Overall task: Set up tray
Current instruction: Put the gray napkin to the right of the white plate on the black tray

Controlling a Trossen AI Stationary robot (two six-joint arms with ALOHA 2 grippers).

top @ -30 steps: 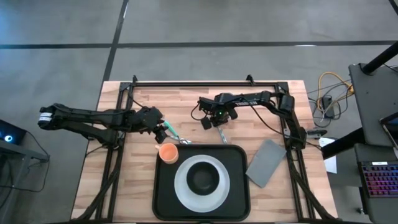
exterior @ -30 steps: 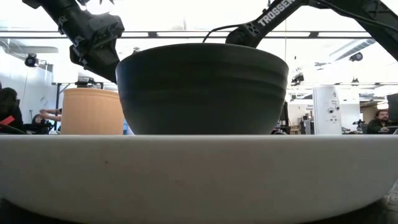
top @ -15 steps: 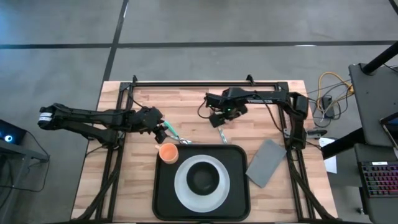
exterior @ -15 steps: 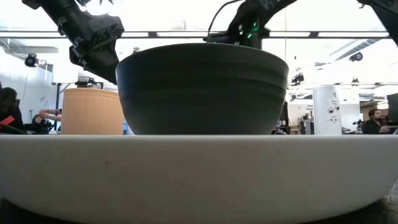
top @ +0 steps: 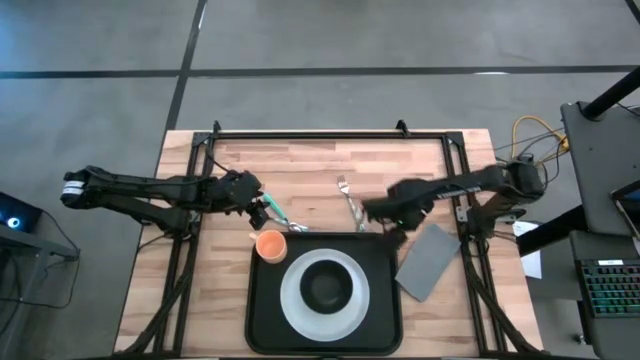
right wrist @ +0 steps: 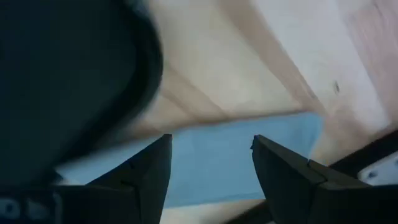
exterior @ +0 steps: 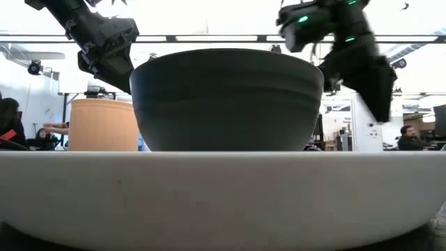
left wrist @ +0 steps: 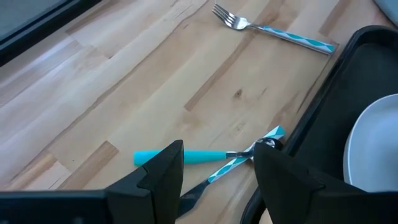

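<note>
The black tray (top: 262, 300) lies at the table's near middle and carries a white plate (top: 292, 300), a dark bowl (top: 325, 287) on the plate, and an orange cup (top: 270, 245) in its far left corner. Two teal-handled utensils (left wrist: 214, 158) lie crossed on the wood just beyond that corner. My left gripper (left wrist: 217, 180) hovers open above them, one finger on either side. A fork (top: 348, 200) lies on the wood beyond the tray. My right gripper (right wrist: 211, 162) is open above the tray's far right corner, facing the grey napkin (top: 428, 262).
The napkin lies flat on the wood right of the tray, near the right frame rail (top: 470, 250). Bare wood (top: 290, 165) spans the table's far part. In the low view the plate (exterior: 223, 188) and bowl (exterior: 226, 97) fill the foreground.
My right gripper has left the fork at the far middle and swung toward the table's right and near edge, ending by the tray's far right corner near the napkin. The fork stays lying on the wood.
</note>
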